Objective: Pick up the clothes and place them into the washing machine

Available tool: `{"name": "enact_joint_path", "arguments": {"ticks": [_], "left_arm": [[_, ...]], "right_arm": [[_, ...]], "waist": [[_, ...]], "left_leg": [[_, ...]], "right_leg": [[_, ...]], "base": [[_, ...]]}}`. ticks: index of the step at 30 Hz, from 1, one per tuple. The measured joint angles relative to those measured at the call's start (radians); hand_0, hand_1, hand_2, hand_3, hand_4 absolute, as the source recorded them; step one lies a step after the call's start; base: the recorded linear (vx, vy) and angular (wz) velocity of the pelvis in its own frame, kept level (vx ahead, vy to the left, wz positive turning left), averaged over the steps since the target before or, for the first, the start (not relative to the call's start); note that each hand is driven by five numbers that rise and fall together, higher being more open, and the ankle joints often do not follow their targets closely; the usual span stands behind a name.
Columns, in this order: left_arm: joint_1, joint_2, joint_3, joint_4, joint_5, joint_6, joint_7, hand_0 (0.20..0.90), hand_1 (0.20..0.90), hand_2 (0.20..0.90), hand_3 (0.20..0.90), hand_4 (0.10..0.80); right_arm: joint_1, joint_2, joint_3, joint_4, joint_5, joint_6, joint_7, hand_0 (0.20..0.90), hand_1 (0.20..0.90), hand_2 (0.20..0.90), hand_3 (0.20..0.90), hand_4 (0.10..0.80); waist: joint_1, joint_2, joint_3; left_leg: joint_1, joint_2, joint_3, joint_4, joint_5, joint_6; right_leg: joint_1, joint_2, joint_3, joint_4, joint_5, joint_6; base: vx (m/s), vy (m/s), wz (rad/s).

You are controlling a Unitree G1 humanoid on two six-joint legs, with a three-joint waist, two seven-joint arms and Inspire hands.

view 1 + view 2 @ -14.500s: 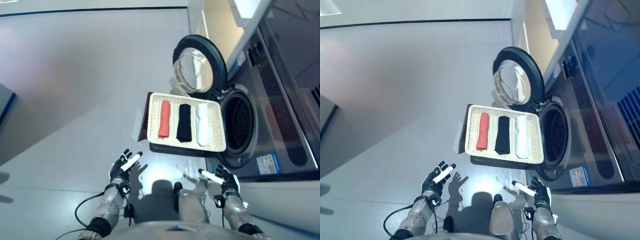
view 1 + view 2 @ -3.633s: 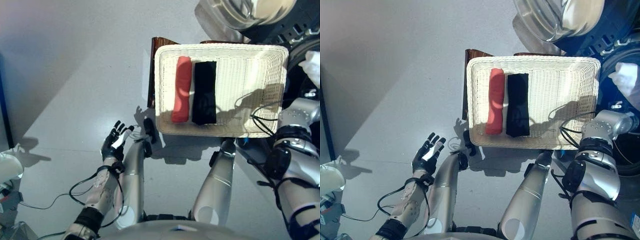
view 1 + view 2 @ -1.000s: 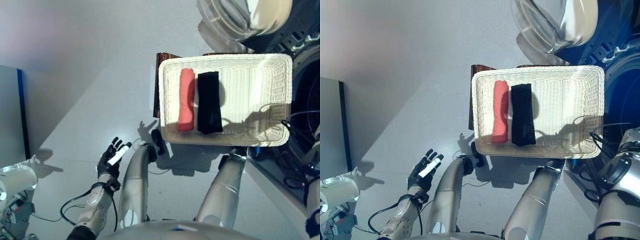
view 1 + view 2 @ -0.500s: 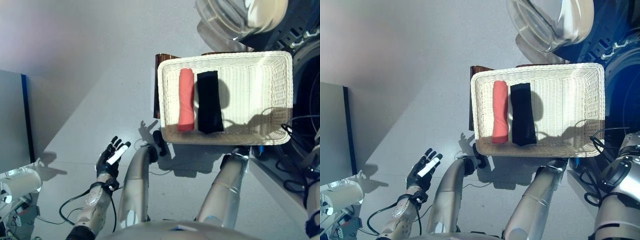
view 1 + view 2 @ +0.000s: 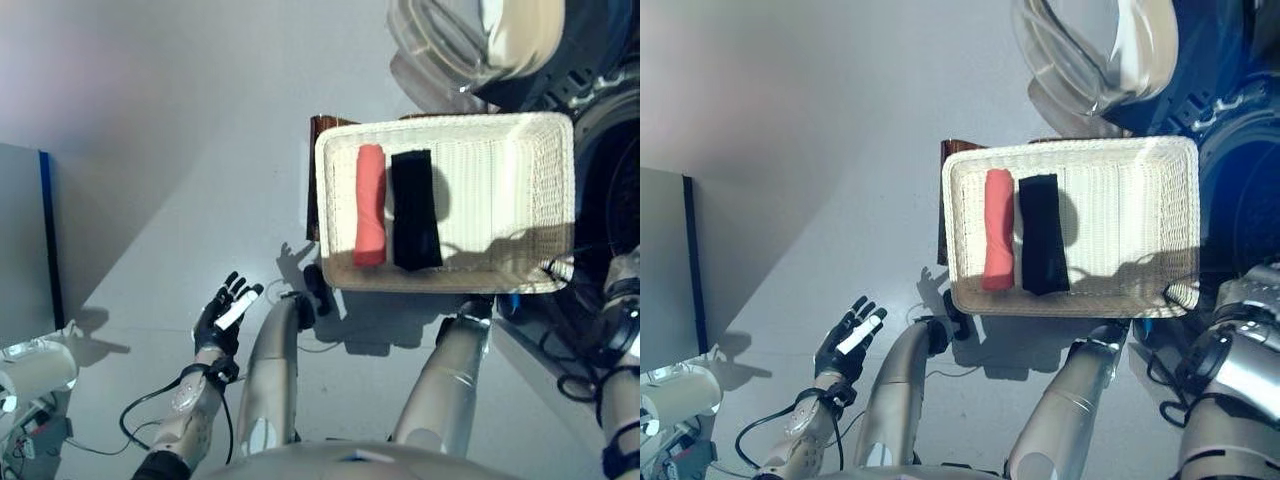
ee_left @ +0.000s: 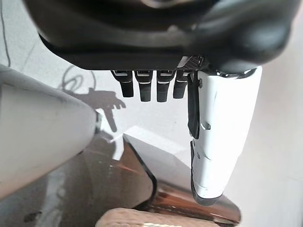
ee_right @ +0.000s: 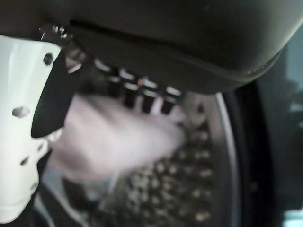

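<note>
Your left hand [image 5: 226, 311] hangs with fingers spread wide over bare floor [image 5: 160, 180], well apart from the wicker basket [image 5: 520, 200]. In the basket's left half the red roll [image 5: 369, 204] and black roll [image 5: 415, 209] lie narrowly apart; its right half is free. Past the basket's right edge, your right hand [image 7: 28, 123] reaches into the washer drum [image 7: 199, 189], its fingers straight above the white cloth [image 7: 111, 137] there.

Brown stand bears wicker basket [image 5: 510, 190].

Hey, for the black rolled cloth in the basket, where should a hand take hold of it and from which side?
Probably round its middle, coming down from above. The black cloth lies flat as a long roll in the wicker basket, close beside the red roll, so fingers should straddle its narrow width rather than its ends.
</note>
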Motion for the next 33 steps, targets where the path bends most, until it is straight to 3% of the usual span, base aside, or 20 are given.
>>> {"name": "enact_joint_path", "arguments": {"ticks": [9, 15, 24, 30, 33], "left_arm": [[0.011, -0.001, 0.019, 0.004, 0.0, -0.001, -0.014, 0.9, 0.9, 0.9, 0.9, 0.8], [0.027, 0.003, 0.062, 0.012, 0.002, -0.001, -0.013, 0.9, 0.9, 0.9, 0.9, 0.8], [0.008, 0.018, 0.096, 0.037, 0.048, -0.003, -0.015, 0.9, 0.9, 0.9, 0.9, 0.8], [-0.01, 0.017, 0.099, 0.074, 0.083, -0.003, -0.015, 0.9, 0.9, 0.9, 0.9, 0.8], [-0.013, 0.017, 0.113, 0.077, 0.091, -0.004, -0.025, 0.9, 0.9, 0.9, 0.9, 0.8]], "right_arm": [[0.088, 0.271, 0.048, -0.077, -0.02, -0.001, 0.06, 0.9, 0.9, 0.9, 0.9, 0.8], [0.118, 0.339, 0.138, -0.079, -0.116, 0.0, 0.056, 0.9, 0.9, 0.9, 0.9, 0.8], [0.194, 0.464, 0.518, -0.134, -0.58, 0.14, 0.092, 0.9, 0.9, 0.9, 0.9, 0.8], [0.187, 0.506, 0.619, -0.026, -0.841, 0.243, 0.098, 0.9, 0.9, 0.9, 0.9, 0.8], [0.198, 0.53, 0.631, -0.033, -0.893, 0.243, 0.101, 0.9, 0.9, 0.9, 0.9, 0.8]], "waist": [[0.001, -0.052, -0.01], [0.018, -0.086, -0.01], [0.017, -0.16, -0.016], [0.042, -0.169, -0.015], [0.046, -0.17, -0.016]], "left_leg": [[0.04, -0.008, -0.077, -0.094, 0.067, -0.021], [0.052, -0.01, -0.084, -0.112, 0.077, -0.02], [0.124, -0.003, -0.092, -0.151, 0.088, -0.032], [0.189, 0.003, -0.109, -0.191, 0.1, -0.047], [0.211, 0.015, -0.112, -0.213, 0.11, -0.058]], "right_leg": [[0.113, 0.001, -0.124, -0.059, 0.007, -0.005], [0.156, 0.008, -0.153, -0.103, 0.024, -0.007], [0.245, 0.025, -0.178, -0.169, 0.046, -0.008], [0.324, 0.04, -0.203, -0.208, 0.053, -0.008], [0.337, 0.055, -0.203, -0.214, 0.053, -0.007]], "base": [[-0.005, -0.022, 0.2], [0.013, -0.03, 0.08], [0.02, -0.044, -0.02], [0.061, -0.065, 0.02], [0.006, -0.033, -0.06]]}}
